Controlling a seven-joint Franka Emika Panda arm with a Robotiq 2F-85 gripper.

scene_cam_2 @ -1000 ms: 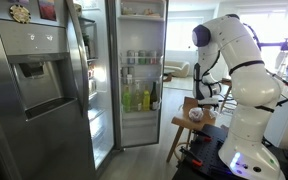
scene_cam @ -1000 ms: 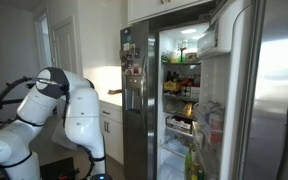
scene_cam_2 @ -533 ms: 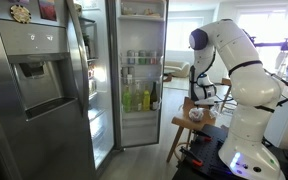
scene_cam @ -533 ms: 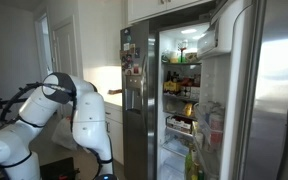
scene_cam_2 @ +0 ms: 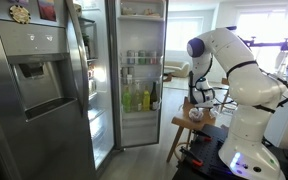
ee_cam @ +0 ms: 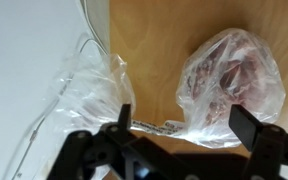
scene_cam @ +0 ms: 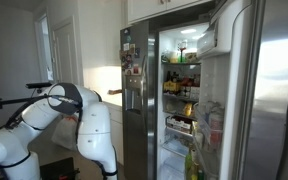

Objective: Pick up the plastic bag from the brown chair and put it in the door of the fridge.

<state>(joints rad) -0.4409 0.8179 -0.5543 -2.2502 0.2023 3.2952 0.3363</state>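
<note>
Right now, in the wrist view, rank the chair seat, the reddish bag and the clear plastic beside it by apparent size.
1. chair seat, clearly the largest.
2. and 3. plastic bag and clear plastic: alike in size, and the clear one's edges are faint, so unranked.

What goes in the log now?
tool: open, over plastic bag | plastic bag: on brown chair, unheld | fridge door: open

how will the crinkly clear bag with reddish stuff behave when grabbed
The crinkly clear plastic bag with reddish contents is wrinkled all over, so probably floppy and yielding under a grip. Its glossy film may slip from the open gripper. It lies slumped on the brown wooden chair seat, so rolling seems unlikely.
</note>
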